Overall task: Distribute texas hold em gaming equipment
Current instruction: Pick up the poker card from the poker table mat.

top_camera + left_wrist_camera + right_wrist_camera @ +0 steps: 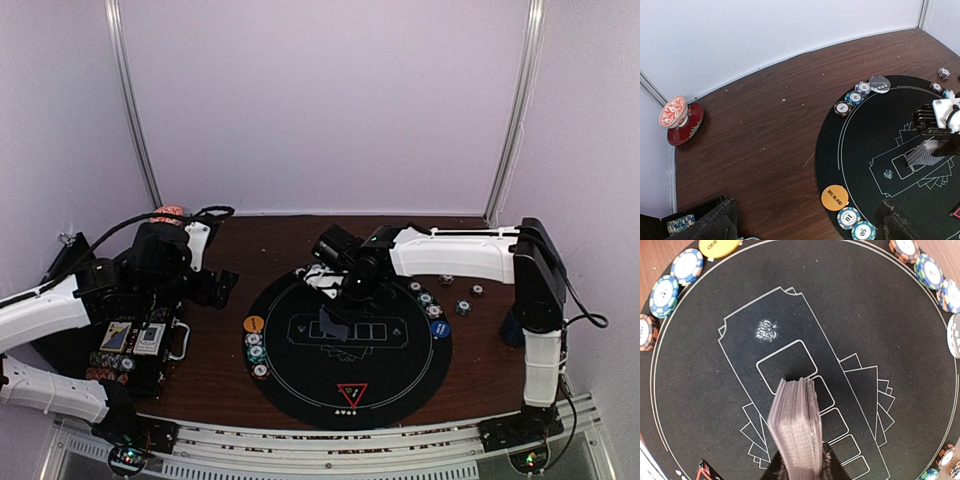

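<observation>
A round black poker mat [300, 375] lies mid-table. My right gripper [335, 318] hovers over its centre, shut on a thick deck of grey-backed cards [797, 425], seen edge-on above the printed card boxes; it also shows in the left wrist view [926, 152]. My left gripper [216, 286] is open and empty above bare wood left of the mat, its fingers [715, 222] wide apart. An orange "BIG BLIND" button [834, 197] and striped chips [848, 217] sit on the mat's left rim. A blue button [440, 328] and more chips [428, 300] line the right rim. A red triangle marker [352, 393] lies at the near edge.
An open chip case [135, 345] with cards and chips sits at the left. A red-and-white cup on its saucer [680, 117] stands at the back left. A dark blue mug [512, 328] is by the right arm. Loose chips [463, 307] lie right of the mat.
</observation>
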Controlling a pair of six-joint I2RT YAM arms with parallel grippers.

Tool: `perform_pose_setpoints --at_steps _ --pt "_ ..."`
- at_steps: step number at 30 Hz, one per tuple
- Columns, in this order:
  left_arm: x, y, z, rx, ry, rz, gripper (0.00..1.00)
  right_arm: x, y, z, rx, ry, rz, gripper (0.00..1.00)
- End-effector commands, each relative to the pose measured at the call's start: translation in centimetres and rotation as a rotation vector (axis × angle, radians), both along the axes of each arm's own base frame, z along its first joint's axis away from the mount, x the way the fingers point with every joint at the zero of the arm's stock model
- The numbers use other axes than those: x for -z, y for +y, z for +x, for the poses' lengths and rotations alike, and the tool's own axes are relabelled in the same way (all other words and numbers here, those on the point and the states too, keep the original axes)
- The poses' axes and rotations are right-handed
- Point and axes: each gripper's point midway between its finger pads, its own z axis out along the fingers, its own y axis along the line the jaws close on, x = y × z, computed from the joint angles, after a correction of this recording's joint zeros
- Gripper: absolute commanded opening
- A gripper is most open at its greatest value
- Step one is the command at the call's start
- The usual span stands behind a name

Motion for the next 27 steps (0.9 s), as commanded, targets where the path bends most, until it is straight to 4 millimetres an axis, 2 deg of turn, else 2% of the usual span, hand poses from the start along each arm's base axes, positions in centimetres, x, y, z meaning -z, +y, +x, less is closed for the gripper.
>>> perform_pose_setpoints --at_steps 1,5,9,14,18,22,27 --pt "-0.5 -0.2 0.5 -0.005 -0.021 -0.011 0.98 -0.7 0.5 0.2 -0.003 -0.021 -0.004 0.12" --pt "-0.4 -0.2 0.5 -0.008 -0.017 -0.011 0.98 -1.3 0.6 0.2 0.003 -0.028 0.009 0.00" --pt "-0.1 -0.5 0.6 -0.007 -0.007 -0.015 0.98 -2.1 0.7 0.2 0.008 -0.030 0.037 0.00" --pt "0.3 -1.0 0.8 -0.006 -0.004 -0.033 0.98 -2.0 0.7 0.0 0.010 0.000 0.057 0.00" --pt "0.6 -3.0 0.4 0.042 -0.067 -0.059 0.98 -2.8 0.4 0.6 0.036 0.020 0.106 0.00" --pt "2.1 -5.0 0.6 0.081 -0.095 -0.080 0.98 -2.6 -0.5 1.3 0.061 0.041 0.131 0.00" --pt "3.7 -7.4 0.9 0.130 -0.107 -0.075 0.98 0.0 -1.5 0.7 0.052 0.071 0.077 0.00"
